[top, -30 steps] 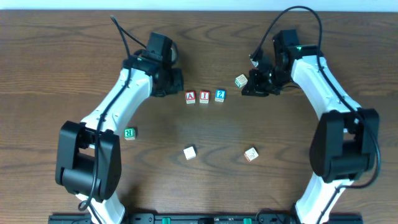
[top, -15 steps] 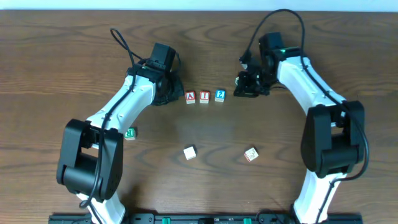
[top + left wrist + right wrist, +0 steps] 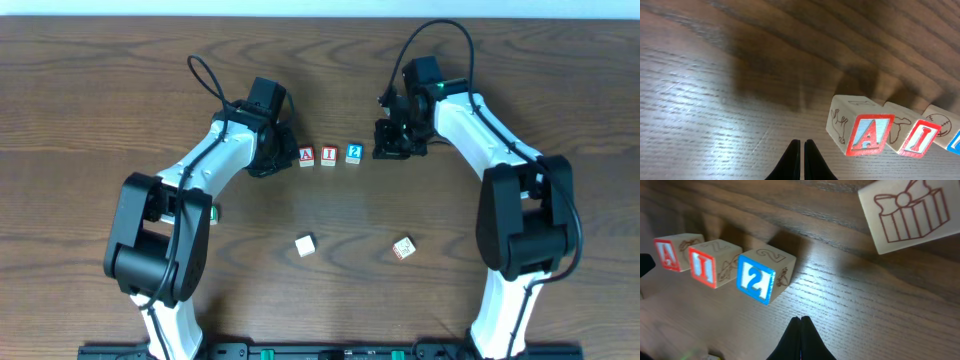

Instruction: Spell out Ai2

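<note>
The left pincer [image 3: 802, 160] has its fingers pressed together, holding nothing. The A block [image 3: 860, 134] stands on the bench [image 3: 700, 115] just ahead-right of it, the I block [image 3: 912, 137] beyond. The right pincer [image 3: 801, 340] is likewise closed and empty, with the 2 block [image 3: 762, 277] just ahead-left.

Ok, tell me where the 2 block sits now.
Overhead view: the 2 block ends the row on the right, beside the I block.
</note>
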Available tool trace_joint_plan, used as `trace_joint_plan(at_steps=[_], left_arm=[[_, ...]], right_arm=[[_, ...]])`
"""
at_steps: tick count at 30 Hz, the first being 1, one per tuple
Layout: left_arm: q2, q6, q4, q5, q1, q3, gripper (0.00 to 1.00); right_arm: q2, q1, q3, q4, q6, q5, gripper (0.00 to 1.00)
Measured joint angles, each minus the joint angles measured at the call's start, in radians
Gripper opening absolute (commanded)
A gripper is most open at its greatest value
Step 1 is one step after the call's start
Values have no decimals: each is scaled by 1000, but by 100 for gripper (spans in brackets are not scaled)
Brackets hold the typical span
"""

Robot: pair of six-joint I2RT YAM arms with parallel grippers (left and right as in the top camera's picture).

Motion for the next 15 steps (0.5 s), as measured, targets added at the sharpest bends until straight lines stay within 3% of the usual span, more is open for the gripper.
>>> trace_joint_plan(at_steps=[15], left_arm=[[47,-5,52,34,0,0,6]], right_arm=[[17,0,0,40,7,0,2]])
